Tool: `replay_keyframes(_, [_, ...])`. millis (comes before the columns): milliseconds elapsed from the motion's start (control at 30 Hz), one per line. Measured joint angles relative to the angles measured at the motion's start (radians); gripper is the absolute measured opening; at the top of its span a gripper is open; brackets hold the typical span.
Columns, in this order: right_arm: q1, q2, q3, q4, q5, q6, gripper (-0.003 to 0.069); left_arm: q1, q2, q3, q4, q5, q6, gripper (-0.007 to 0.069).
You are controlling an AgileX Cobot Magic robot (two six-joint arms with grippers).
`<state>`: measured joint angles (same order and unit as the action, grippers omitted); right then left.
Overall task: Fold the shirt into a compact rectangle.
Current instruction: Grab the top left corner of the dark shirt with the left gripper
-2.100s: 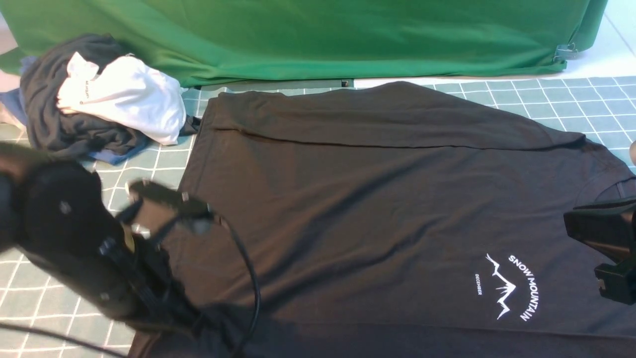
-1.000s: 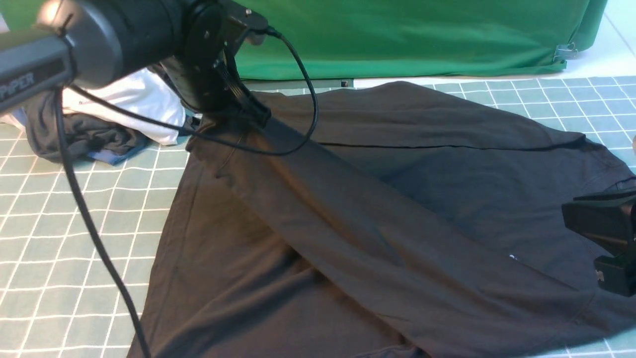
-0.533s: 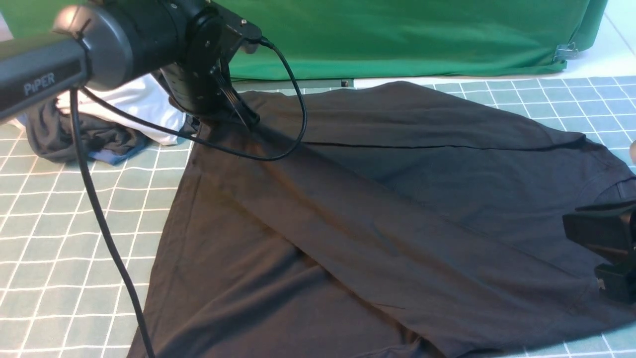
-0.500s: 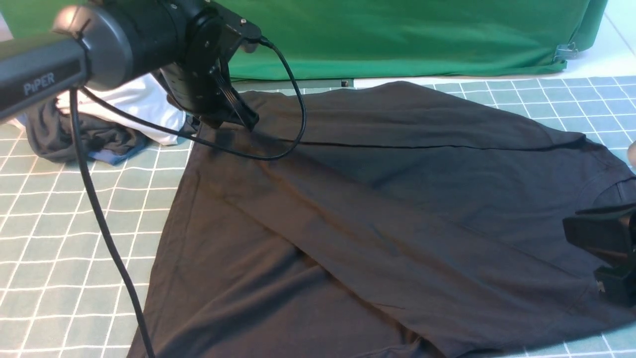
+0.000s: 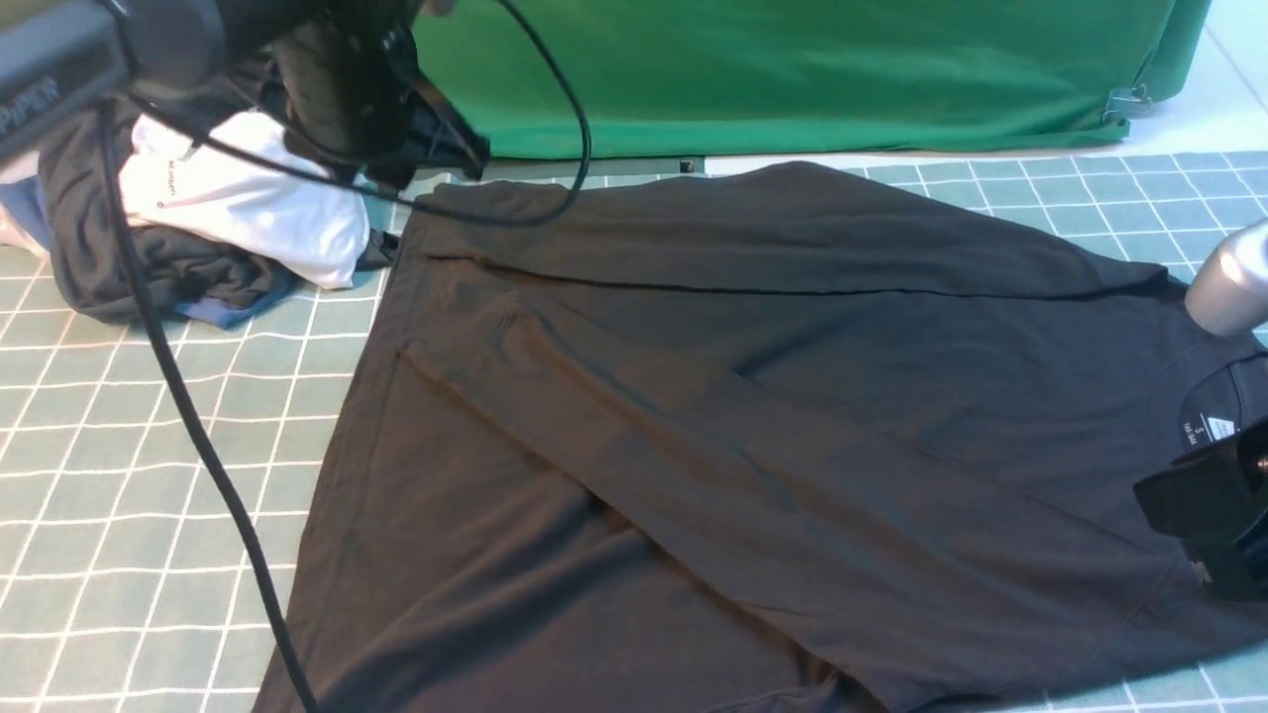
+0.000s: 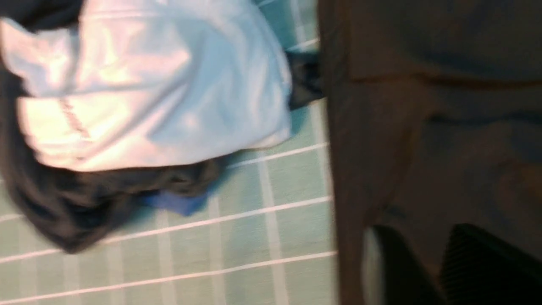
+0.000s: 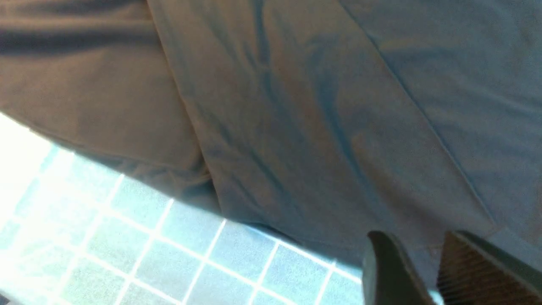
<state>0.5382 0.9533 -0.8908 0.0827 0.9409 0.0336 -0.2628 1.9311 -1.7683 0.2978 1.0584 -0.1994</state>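
The black shirt (image 5: 753, 426) lies spread on the green grid mat (image 5: 149, 475), its near side folded over in a diagonal flap. Its white neck label (image 5: 1205, 429) shows at the right. My left gripper (image 5: 458, 153) hovers above the shirt's far left corner, open, with nothing between its fingers (image 6: 478, 258); the left wrist view shows the shirt (image 6: 423, 140) below the left gripper (image 6: 417, 239). My right gripper (image 5: 1189, 520) sits at the collar end by the right edge. In the right wrist view the right gripper (image 7: 417, 245) stands open over the shirt's collar end.
A pile of clothes lies at the far left: a white garment (image 5: 248, 203) on dark grey and blue clothes (image 5: 149, 267). A green cloth (image 5: 792, 69) hangs along the back. The left arm's black cable (image 5: 198, 436) dangles over the mat.
The left gripper let go of the folded edge and rose toward the far left. The flap settled flat. The right gripper opened and shifted, uncovering the neck label.
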Motion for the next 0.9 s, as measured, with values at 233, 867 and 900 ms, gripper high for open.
replay_keyframes(233, [0.0, 0.0, -0.004, 0.003, 0.004, 0.01, 0.0197, 0.109, 0.078, -0.013, -0.226, -0.103, 0.011, 0.0023])
replay_keyframes(867, [0.0, 0.0, -0.004, 0.003, -0.01, 0.01, 0.0197, 0.132, 0.346, -0.013, -0.318, -0.469, -0.079, 0.0579])
replay_keyframes(900, [0.0, 0.0, -0.004, 0.003, -0.01, 0.01, 0.0197, 0.132, 0.35, -0.013, -0.319, -0.49, -0.095, 0.0581])
